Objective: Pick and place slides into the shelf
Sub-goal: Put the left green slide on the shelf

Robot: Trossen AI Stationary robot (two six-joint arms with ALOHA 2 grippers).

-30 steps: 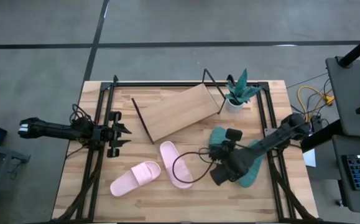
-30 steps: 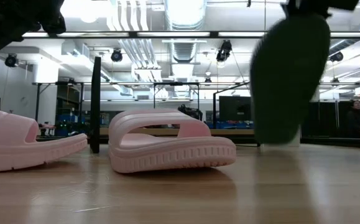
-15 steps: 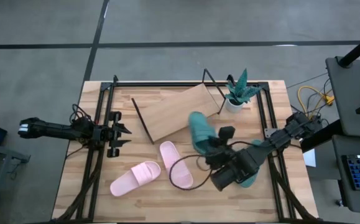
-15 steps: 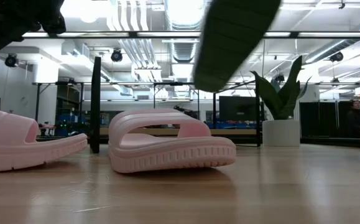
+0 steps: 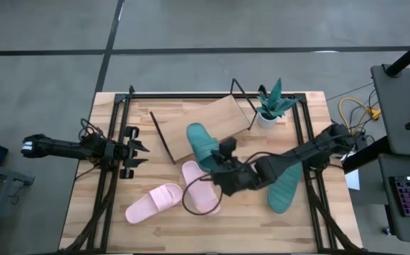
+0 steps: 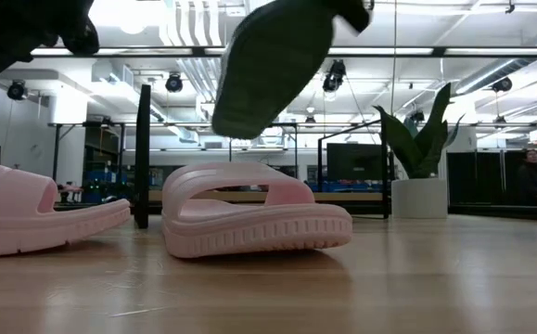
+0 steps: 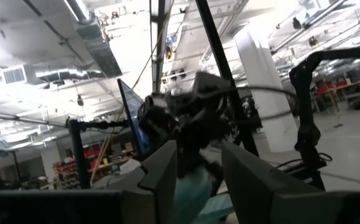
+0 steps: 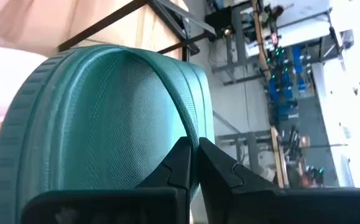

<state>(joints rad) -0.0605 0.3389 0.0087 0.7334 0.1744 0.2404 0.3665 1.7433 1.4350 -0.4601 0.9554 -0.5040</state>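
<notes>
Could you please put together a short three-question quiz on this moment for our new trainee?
1. True or false: the right gripper is shut on a green slide held in the air.
2. How many pink slides lie on the table?
3. Where is the other green slide? A) on the shelf B) flat on the table near the right arm C) in the left gripper

Key: 1 true. 2 two. 3 B.
</notes>
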